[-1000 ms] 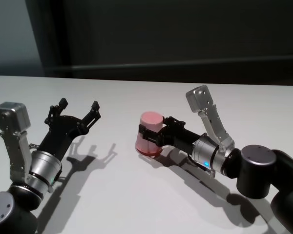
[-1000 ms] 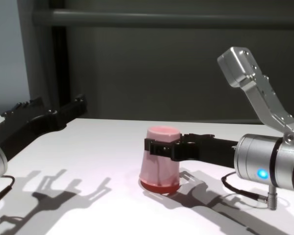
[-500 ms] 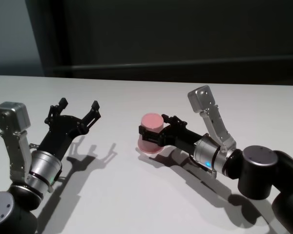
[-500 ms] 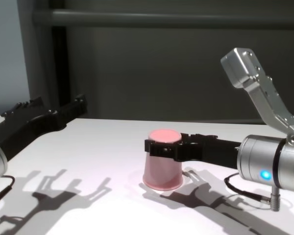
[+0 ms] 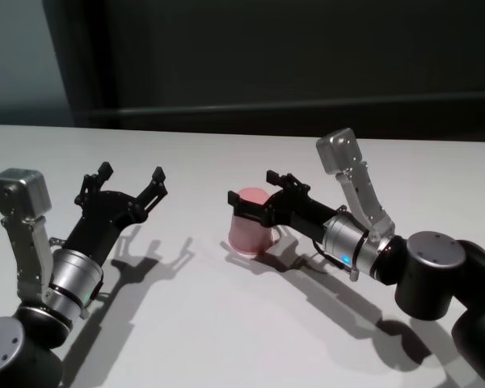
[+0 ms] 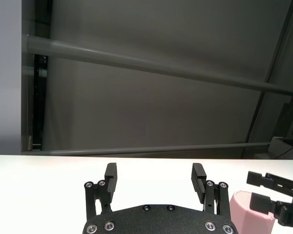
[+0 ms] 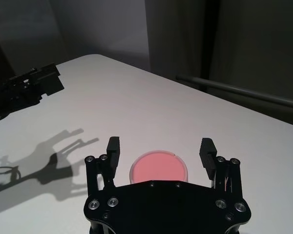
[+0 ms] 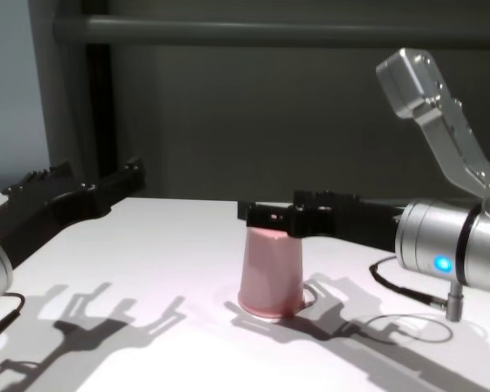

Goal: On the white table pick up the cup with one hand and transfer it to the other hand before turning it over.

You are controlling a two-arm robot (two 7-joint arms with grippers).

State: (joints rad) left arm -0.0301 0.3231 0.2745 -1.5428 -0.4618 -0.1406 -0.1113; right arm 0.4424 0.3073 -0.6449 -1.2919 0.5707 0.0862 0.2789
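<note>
1. The pink cup (image 8: 270, 273) is seen standing upside down on the white table (image 5: 226, 323).
2. The right gripper (image 7: 159, 150) is spread wide around the cup's top — nothing is grasped.
3. The left gripper (image 5: 129, 182) is held released, well apart.

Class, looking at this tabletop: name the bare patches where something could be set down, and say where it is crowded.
Bare: the white table near its front edge between the two arms, and the far strip behind them. Crowded: the middle, where the upside-down pink cup stands with the open right gripper around its top; the open left gripper hovers left.
</note>
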